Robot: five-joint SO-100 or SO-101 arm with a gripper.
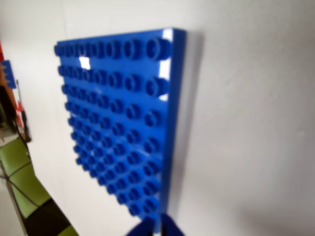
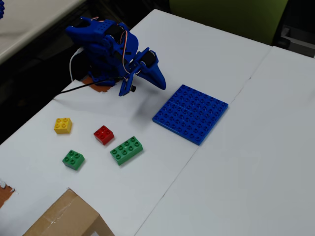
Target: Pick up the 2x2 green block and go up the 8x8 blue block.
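The 2x2 green block (image 2: 73, 159) lies on the white table at the lower left of the fixed view, far from the arm. The 8x8 blue block (image 2: 191, 113) lies flat at mid table and takes up part of the wrist view (image 1: 123, 123). My gripper (image 2: 160, 82) hangs above the table just left of the plate's far corner, on the folded blue arm. Its two blue fingertips (image 1: 157, 227) meet at the bottom edge of the wrist view, shut with nothing between them. The green block is out of the wrist view.
A yellow brick (image 2: 63, 125), a red brick (image 2: 104, 134) and a longer green brick (image 2: 127, 150) lie near the small green one. A cardboard box (image 2: 64, 219) stands at the front edge. A seam (image 2: 216, 123) splits the table.
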